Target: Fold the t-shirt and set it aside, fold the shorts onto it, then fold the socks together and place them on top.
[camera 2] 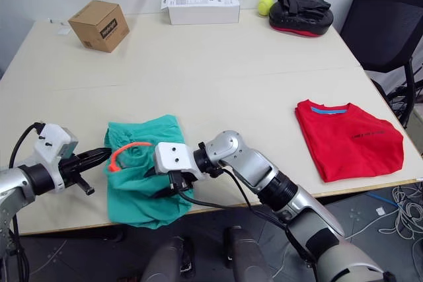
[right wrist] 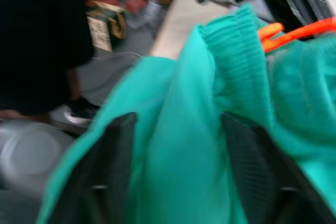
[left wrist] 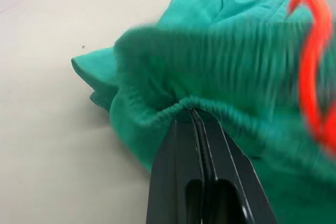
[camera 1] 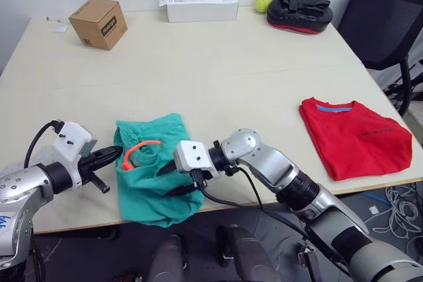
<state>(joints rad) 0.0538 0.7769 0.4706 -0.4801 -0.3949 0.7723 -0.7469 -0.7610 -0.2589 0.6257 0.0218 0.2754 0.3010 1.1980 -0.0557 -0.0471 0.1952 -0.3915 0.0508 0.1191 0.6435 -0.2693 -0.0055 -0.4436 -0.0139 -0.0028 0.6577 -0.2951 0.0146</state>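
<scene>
**Q:** Shorts first, where are they, and how do both grippers stand?

**A:** The large teal-green cloth shorts (camera 1: 153, 170) lie bunched at the near edge of the pale wooden desk (camera 1: 218, 77), and part of the cloth hangs over that edge. The left gripper (left wrist: 195, 121) has its jaws pressed together on the gathered waistband. The right gripper (right wrist: 176, 145) has its jaws apart, with a fold of the teal cloth between the 2 fingers (right wrist: 113, 161). The bright red short-sleeved cloth t-shirt (camera 1: 355, 137) lies folded at the right side of the desk, well apart.

**Q:** What could go wrong from here?

**A:** I think 3 things. If the right jaws do not close on the fold, that side can drop and the shorts may slide off the edge, because some cloth already hangs there. The orange drawstring loop (camera 1: 137, 152) lies free on top and could catch on a finger. Also the left grip holds only a thin pinch of waistband, so a strong pull may tear it loose.
</scene>
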